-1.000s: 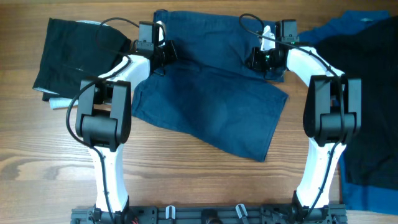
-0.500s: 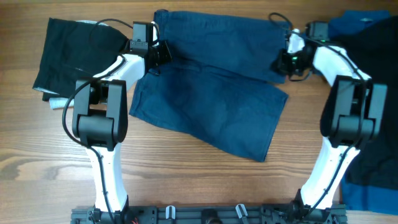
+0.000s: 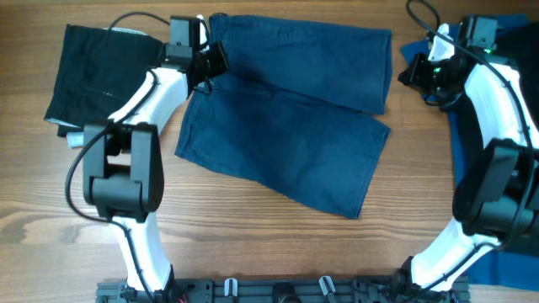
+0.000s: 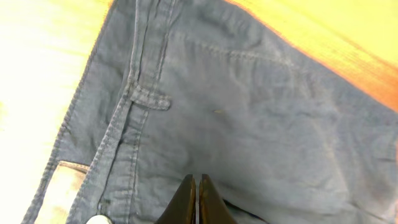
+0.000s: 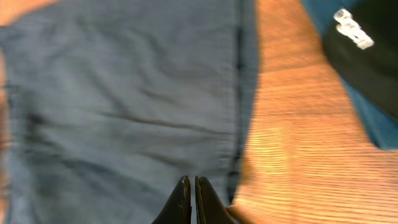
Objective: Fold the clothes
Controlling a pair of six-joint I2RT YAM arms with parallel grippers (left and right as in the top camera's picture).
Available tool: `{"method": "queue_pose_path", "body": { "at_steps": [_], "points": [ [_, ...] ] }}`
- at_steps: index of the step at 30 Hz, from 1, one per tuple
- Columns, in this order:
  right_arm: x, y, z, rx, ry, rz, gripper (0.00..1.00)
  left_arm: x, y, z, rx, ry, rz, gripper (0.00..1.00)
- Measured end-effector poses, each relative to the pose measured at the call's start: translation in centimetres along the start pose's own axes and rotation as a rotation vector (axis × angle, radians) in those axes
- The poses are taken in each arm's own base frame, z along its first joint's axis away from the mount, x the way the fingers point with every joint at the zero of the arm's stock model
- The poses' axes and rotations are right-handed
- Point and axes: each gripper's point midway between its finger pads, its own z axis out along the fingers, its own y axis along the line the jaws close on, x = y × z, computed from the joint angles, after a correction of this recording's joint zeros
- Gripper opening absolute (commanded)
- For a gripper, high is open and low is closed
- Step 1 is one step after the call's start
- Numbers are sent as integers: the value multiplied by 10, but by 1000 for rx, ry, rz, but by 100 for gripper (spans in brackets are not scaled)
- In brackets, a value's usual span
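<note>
Navy garment (image 3: 286, 126) lies mid-table on the wood table (image 3: 253, 252), spread flat with its legs to the right. A black garment (image 3: 93, 71) is at the far left and a blue garment (image 3: 515, 271) at the right. The left gripper (image 3: 210, 63) sits at the navy piece's upper-left corner. The right gripper (image 3: 418, 76) is just off its right edge.

Left wrist: the 2 fingers are pressed together over the navy garment (image 4: 261, 112), near a belt loop (image 4: 149, 98) and pale button (image 4: 96, 219).

Right wrist: the fingers are likewise closed, with nothing seen between them, at the navy hem, bare wood alongside.
</note>
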Motion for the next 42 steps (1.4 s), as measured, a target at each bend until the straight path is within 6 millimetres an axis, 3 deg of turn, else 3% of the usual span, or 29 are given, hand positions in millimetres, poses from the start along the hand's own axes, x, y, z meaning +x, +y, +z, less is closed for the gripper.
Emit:
{"method": "queue_pose_path", "body": {
  "at_steps": [4, 11, 14, 20, 36, 38, 39, 42],
  "points": [
    [3, 15, 5, -61, 12, -15, 4, 3, 0, -4, -9, 18, -5, 4],
    [40, 32, 59, -116, 100, -68, 4, 24, 10, 19, -27, 69, -8, 5],
    [57, 30, 76, -116, 137, -68, 4, 32, 15, 28, -36, 88, -12, 5],
    [89, 1, 98, -28, 200, -39, 4, 32, 22, 31, -63, 81, -11, 5],
    [88, -21, 86, 170, 195, 49, 6, 24, 21, 26, -77, 53, 31, 4],
    [86, -25, 81, 200, 204, 46, 10, 15, 17, 12, -88, 32, 37, 4],
    [85, -26, 78, 207, 212, 48, 17, 11, 14, 2, -96, 23, 39, 4],
    [80, -22, 62, 215, 246, 63, 18, -4, 10, -44, -167, -8, 44, 11]
  ]
}}
